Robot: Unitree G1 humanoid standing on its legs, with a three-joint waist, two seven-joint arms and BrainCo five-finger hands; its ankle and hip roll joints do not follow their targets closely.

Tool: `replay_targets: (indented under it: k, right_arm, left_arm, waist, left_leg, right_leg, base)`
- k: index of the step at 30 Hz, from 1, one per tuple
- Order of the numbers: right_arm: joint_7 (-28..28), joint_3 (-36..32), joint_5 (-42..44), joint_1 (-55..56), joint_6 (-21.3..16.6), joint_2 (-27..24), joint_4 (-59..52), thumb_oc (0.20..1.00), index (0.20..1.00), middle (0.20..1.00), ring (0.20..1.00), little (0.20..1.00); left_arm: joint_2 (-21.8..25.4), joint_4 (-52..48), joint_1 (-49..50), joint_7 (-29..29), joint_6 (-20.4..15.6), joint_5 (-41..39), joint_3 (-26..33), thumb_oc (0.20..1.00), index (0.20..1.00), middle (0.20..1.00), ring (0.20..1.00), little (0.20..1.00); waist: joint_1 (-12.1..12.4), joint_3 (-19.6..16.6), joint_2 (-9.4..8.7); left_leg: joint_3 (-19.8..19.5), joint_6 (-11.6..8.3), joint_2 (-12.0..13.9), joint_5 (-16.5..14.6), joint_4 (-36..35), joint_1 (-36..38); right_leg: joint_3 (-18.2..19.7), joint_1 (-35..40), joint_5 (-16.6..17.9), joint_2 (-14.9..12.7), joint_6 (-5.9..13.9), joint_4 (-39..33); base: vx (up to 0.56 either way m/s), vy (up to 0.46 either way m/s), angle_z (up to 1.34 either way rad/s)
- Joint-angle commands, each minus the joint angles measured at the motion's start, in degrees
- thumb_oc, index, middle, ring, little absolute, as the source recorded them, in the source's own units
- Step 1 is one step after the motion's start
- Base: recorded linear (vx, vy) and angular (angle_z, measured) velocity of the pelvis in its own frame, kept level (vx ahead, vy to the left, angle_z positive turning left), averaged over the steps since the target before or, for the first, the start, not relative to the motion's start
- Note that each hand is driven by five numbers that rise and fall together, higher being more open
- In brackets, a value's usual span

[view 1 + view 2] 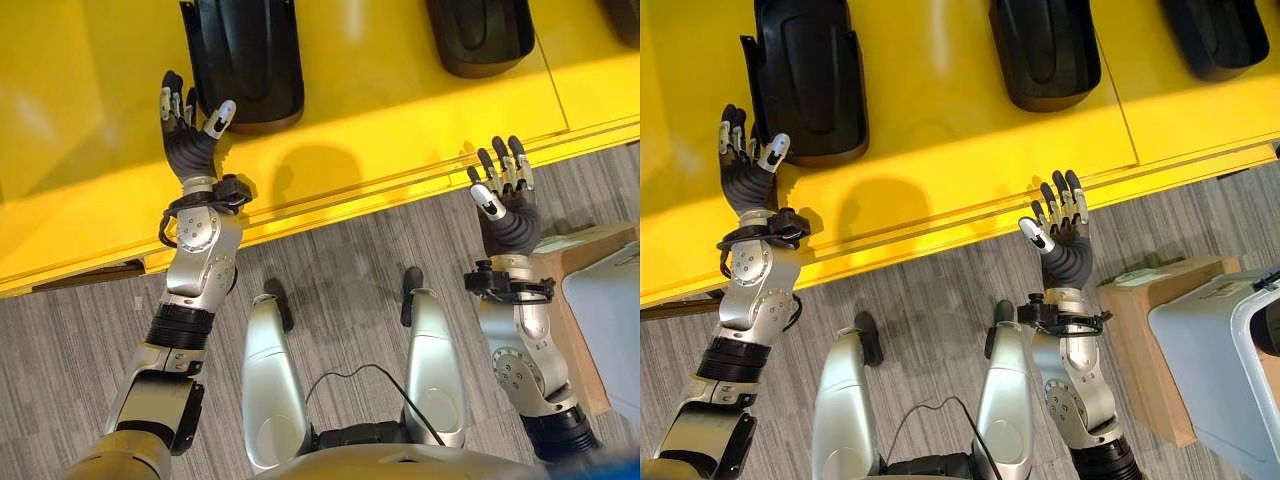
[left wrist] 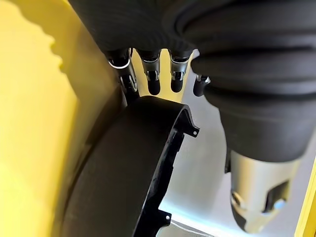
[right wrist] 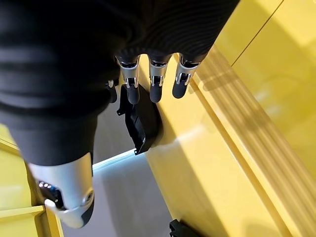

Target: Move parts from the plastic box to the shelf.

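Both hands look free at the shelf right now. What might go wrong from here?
The left hand is open right beside the leftmost black part, which lies near the front edge of the yellow shelf; drawing back carelessly may nudge it off. The right hand is open at the shelf edge, and swinging toward the grey plastic box could clip the cardboard box.

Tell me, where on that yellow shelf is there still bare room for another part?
Bare yellow shelf lies between the left black part and the middle black part, and along the front edge. It is tightest at the left hand, beside the left part.
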Motion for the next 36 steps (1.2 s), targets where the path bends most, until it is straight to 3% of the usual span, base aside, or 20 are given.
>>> replay_targets:
  k: [1, 36]
  right_arm:
    - [1.16, -2.7, 0.55, -0.59, -1.69, 0.73, -1.86, 1.0, 1.0, 1.0, 1.0, 1.0]
    - [2.49, -3.24, 0.84, 0.67, -1.9, 0.49, -2.27, 1.0, 1.0, 1.0, 1.0, 1.0]
  left_arm:
    - [0.46, 2.76, -1.62, -1.49, 0.07, 1.48, -3.37, 1.0, 1.0, 1.0, 1.0, 1.0]
    - [0.35, -0.93, -1.1, -4.77, 1.39, 5.09, -6.43, 1.0, 1.0, 1.0, 1.0, 1.0]
  waist:
    - [-1.38, -2.04, -0.23]
    - [-1.6, -2.04, 0.01]
  left_leg:
    - [-0.45, -1.32, 0.08, 3.35, -5.41, 2.72]
    - [-0.16, -1.28, 0.28, 3.37, -5.07, 2.85]
  right_leg:
    - [0.13, -0.58, -3.39, -2.05, -2.87, 6.83]
    - [0.7, -0.84, -3.23, -1.94, -2.99, 7.13]
  base:
    - [0.0, 0.0, 0.0]
    - [0.0, 0.0, 0.0]
